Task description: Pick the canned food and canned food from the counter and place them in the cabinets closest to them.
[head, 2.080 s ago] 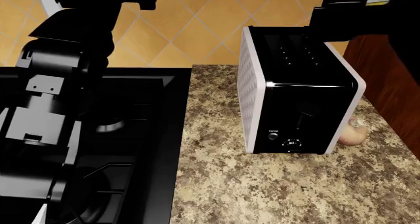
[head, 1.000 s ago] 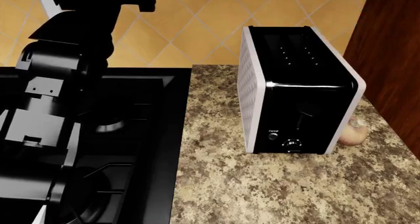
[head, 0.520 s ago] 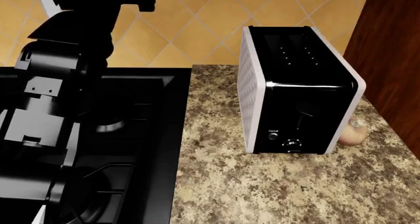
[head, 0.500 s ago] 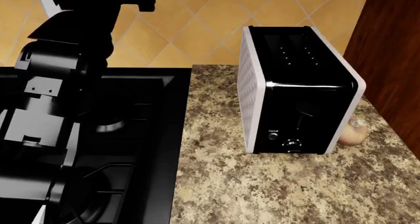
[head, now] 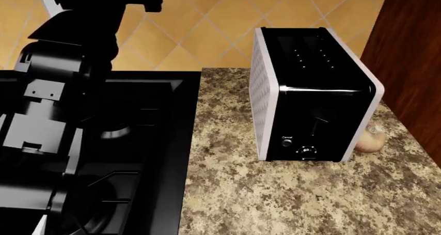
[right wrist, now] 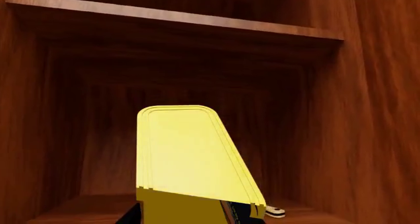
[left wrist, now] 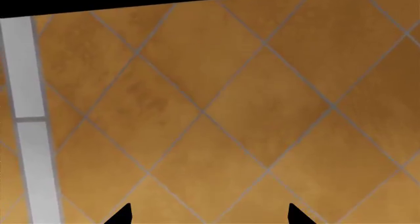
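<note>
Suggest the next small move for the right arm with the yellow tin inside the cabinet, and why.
Probably lower the yellow tin onto the cabinet floor before releasing. In the right wrist view the right end effector holds the tin inside the wooden cabinet, under a shelf; it appears to hang above the floor, though contact cannot be confirmed.

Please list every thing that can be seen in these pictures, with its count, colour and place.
yellow tin: one, yellow, held at the right gripper, inside the cabinet
cabinet: one, reddish-brown wood, open, with a shelf above
toaster: one, black and white, on the counter
counter: one, speckled brown granite
onion: one, pale, just right of the toaster
stove: one, black, left of the counter
tiled wall: orange
left arm: black, over the stove
left gripper: black tips apart, facing the wall
</note>
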Available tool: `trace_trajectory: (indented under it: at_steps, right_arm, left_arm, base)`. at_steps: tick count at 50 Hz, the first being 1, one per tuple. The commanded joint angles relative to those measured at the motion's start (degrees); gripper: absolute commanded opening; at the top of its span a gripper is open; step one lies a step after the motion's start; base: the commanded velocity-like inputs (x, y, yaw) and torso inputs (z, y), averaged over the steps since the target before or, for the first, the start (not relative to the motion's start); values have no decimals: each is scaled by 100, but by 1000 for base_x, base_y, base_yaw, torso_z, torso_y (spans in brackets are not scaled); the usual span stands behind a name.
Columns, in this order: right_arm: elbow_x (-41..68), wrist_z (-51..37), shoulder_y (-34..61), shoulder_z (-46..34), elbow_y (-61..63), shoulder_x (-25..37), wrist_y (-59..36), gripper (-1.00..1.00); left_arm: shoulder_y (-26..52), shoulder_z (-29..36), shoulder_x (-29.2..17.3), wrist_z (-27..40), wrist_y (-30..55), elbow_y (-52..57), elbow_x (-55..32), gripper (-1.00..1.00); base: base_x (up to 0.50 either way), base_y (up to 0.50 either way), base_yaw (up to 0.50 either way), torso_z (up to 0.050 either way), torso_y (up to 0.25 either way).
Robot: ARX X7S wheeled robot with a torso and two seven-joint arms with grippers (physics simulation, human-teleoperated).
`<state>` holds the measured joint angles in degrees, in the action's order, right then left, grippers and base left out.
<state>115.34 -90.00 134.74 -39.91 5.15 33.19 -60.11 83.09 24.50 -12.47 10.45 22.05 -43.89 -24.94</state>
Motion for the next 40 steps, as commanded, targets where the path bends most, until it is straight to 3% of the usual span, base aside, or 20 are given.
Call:
trace_trajectory:
  at_steps: [1, 11, 13, 14, 34, 40]
  right_arm:
    - [-428, 0, 26, 665, -1069, -801, -973, -100]
    - [-1243, 0, 26, 1761, -2138, -1607, -2218, -100]
    - [-1961, 0, 26, 2624, -2505, -2067, -2939, -100]
    - [-2034, 1, 26, 2692, -2569, -2109, -2983, -100]
    - [-2050, 3, 25, 2559, -3578, -2275, -2961, -100]
    - [-1633, 30, -93, 1951, -3601, -2058, -2558, -100]
  left_arm:
    - [13, 11, -25, 18, 44, 55, -12, 100]
    - [27, 1, -30, 40, 82, 102, -41, 100]
    - [34, 1, -37, 48, 107, 128, -47, 100]
    - [34, 1, -43, 54, 124, 151, -52, 100]
    - [51, 5, -49, 42, 84, 91, -68, 100]
    - [37, 7, -53, 43, 85, 96, -78, 100]
  base:
    - [0, 0, 0, 0, 0]
    - [0, 0, 0, 0, 0]
    - [0, 0, 0, 0, 0]
    - [0, 0, 0, 0, 0]
    - [0, 0, 0, 0, 1]
    - [0, 0, 0, 0, 0]
